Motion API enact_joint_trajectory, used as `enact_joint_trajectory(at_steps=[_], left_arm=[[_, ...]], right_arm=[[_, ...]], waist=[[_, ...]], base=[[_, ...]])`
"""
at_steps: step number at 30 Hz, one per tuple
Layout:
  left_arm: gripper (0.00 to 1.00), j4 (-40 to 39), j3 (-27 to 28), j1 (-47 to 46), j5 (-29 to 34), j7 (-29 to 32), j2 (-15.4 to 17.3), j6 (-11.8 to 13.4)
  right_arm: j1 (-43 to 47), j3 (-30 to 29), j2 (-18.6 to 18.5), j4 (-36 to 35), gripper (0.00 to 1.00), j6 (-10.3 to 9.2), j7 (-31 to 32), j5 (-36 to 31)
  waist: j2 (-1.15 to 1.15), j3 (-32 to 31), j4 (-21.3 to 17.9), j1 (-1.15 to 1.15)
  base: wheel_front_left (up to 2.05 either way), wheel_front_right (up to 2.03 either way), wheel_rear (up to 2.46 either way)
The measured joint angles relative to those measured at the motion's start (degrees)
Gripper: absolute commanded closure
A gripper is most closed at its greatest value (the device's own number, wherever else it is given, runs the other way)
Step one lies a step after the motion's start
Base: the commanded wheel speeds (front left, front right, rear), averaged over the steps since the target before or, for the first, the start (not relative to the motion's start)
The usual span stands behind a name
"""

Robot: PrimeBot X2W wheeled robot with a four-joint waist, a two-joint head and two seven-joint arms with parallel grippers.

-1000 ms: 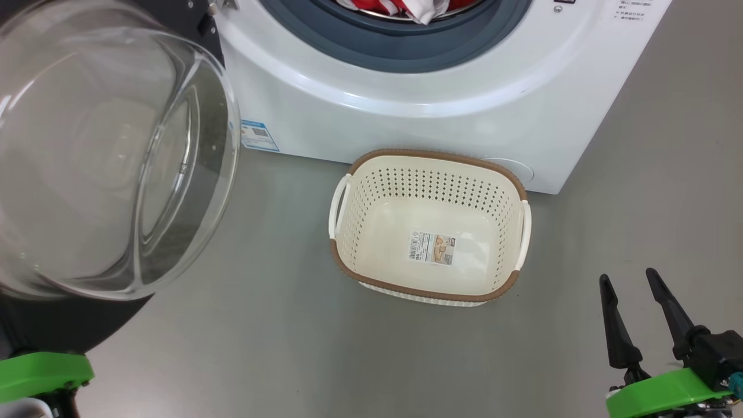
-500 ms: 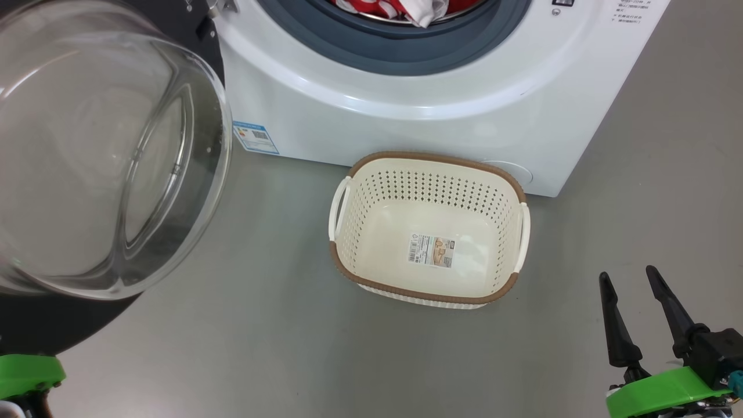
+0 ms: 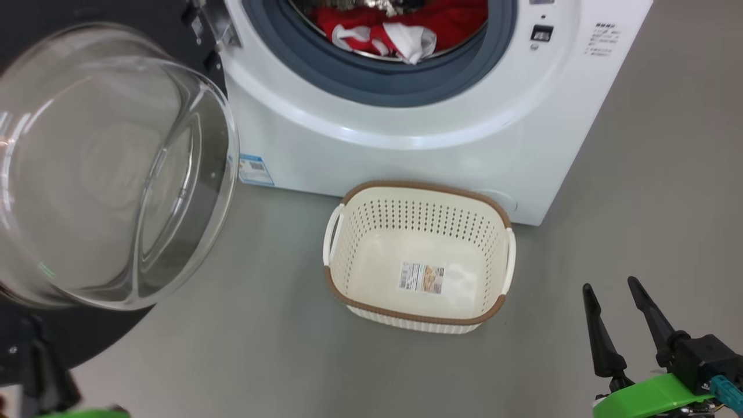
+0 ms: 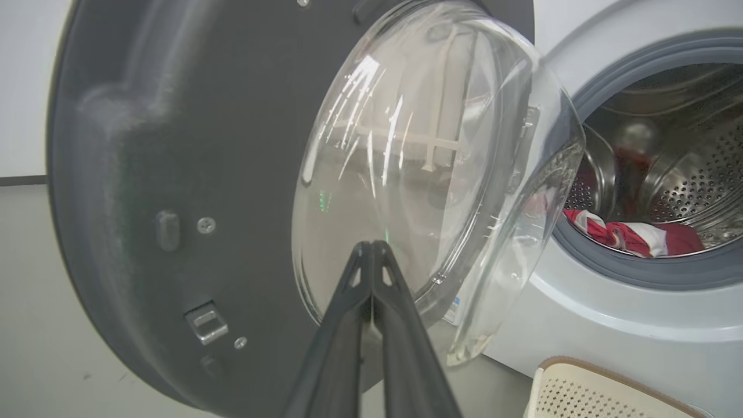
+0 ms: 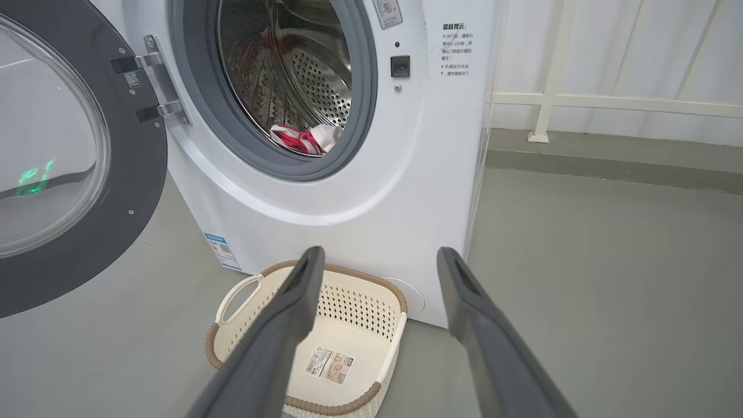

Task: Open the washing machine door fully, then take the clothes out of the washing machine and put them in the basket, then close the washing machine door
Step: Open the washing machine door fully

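Note:
The washing machine door (image 3: 110, 168) stands swung open at the left, its glass bowl facing me. In the drum of the washing machine (image 3: 406, 133) lie the red and white clothes (image 3: 400, 29). The basket (image 3: 406, 316) sits empty on the floor against the machine's front. My right gripper (image 3: 610, 283) is open and empty, low at the right, beside the basket. In the left wrist view my left gripper (image 4: 371, 247) is shut with nothing in it, and it points at the door's glass bowl (image 4: 429, 162). I cannot tell whether it touches the glass. The right wrist view shows the right gripper (image 5: 380, 255) to the right of the basket (image 5: 348, 273).
Grey floor spreads in front of and to the right of the machine. A white railing (image 5: 609, 101) runs along the back right. The door's metal hinge (image 5: 157, 81) sits at the opening's left edge. A blue label (image 3: 253, 169) marks the machine's lower left.
The head camera has tilted up, so more of the drum and the clothes shows. The left arm's green wrist part has slid off the lower left. The right gripper keeps its pose.

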Motion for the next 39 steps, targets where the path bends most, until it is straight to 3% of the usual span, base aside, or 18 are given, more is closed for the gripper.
enact_joint_trajectory(at_steps=[6, 7, 9, 10, 11, 12, 19, 25, 39], left_arm=[[0.98, -7.0, -9.7, 9.1, -2.7, 0.1, 0.1, 3.3], [0.79, -8.3, -11.1, 10.3, -3.2, 0.2, 0.2, 4.0], [0.56, -11.8, -14.8, 13.0, -3.7, 1.1, 0.3, 5.6], [0.11, -12.8, -15.9, 13.6, -3.7, 1.5, 0.4, 5.8], [0.11, -12.8, -15.9, 13.6, -3.7, 1.5, 0.4, 5.8], [0.0, -13.6, -16.9, 14.1, -3.7, 1.8, 0.4, 5.9], [0.0, -15.9, -23.2, 14.9, -2.9, 5.2, 0.8, 6.5], [0.0, -15.6, -27.4, 14.8, -2.9, 7.2, 1.1, 4.4], [0.0, -11.3, -29.5, 12.3, -2.4, 8.1, 2.2, 2.9]], right_arm=[[1.1, 0.2, 0.2, 0.5, 0.0, 0.0, 0.0, 0.3], [1.5, 0.2, 0.3, 0.7, 0.0, 0.0, 0.0, 0.3], [2.3, 0.2, 0.5, 1.0, 0.0, 0.0, 0.0, 0.4], [2.3, 0.2, 0.6, 1.0, 0.0, 0.0, 0.0, 0.4], [2.3, 0.2, 0.6, 1.0, 0.0, 0.0, 0.0, 0.4], [2.3, 0.2, 0.7, 0.9, 0.0, 0.0, 0.0, 0.4], [3.3, 0.8, 0.8, 0.9, 0.0, 0.0, 0.0, 1.4], [3.6, 1.8, 0.9, 0.9, 0.0, 0.0, 0.0, 2.4], [5.2, 3.1, 0.9, -0.3, 0.0, 0.0, 0.0, 2.9]], waist=[[0.0, -2.7, -0.8, 0.0], [0.0, -3.1, -0.9, 0.0], [0.0, -4.1, -1.4, 0.0], [0.0, -4.4, -1.6, 0.0], [0.0, -4.4, -1.6, 0.0], [0.0, -4.6, -1.8, 0.0], [0.0, -6.1, -4.3, 0.0], [0.0, -6.9, -6.7, 0.0], [0.0, -8.2, -13.2, 0.0]], base=[[0.0, 0.0, 0.0], [0.0, 0.0, 0.0], [0.0, 0.0, 0.0], [0.0, 0.0, 0.0], [0.0, 0.0, 0.0], [0.0, 0.0, 0.0], [0.0, 0.0, 0.0], [0.0, 0.0, 0.0], [0.0, 0.0, 0.0]])
